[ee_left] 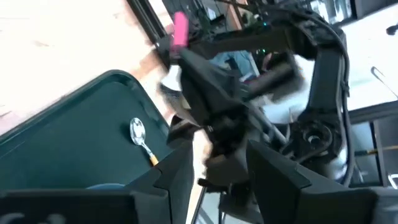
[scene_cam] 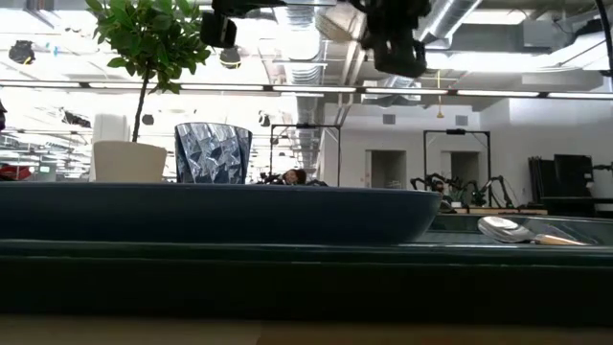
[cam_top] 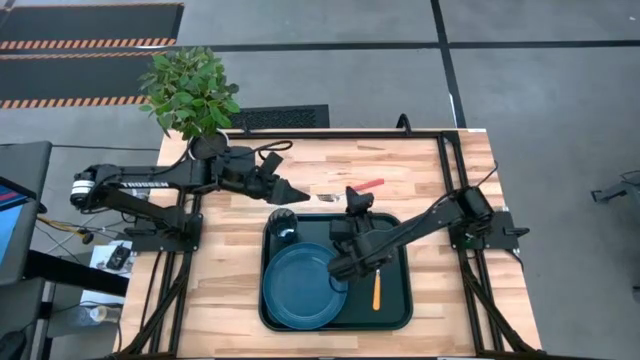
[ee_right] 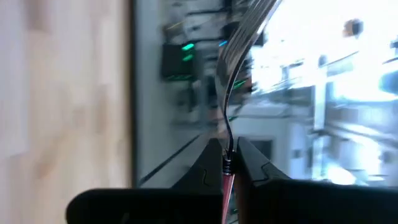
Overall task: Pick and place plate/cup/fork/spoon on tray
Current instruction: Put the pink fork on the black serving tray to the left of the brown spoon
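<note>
The dark green tray [cam_top: 395, 318] lies in the middle of the table. On it are the blue plate [cam_top: 300, 285], the dark cup [cam_top: 282, 222] at its far left corner and the orange-handled spoon [cam_top: 377, 290]; the spoon also shows in the low view [scene_cam: 508, 230]. My right gripper [cam_top: 355, 198] is above the tray's far edge, shut on the red-handled fork [cam_top: 372, 185]. My left gripper [cam_top: 298, 192] is open and empty, just left of the fork, beyond the cup. My right gripper pinches the fork between its two fingers where the red handle meets the metal neck [ee_right: 227, 167]. The metal head reaches out past the fingertips. The fork is lifted clear of the table and tray, and its red handle end [ee_left: 180, 28] sticks out behind the fingers.
A plant in a white pot [cam_top: 208, 145] stands at the table's far left, behind my left arm. Bare wood [cam_top: 230, 300] lies left of the tray, with more to its right and beyond it.
</note>
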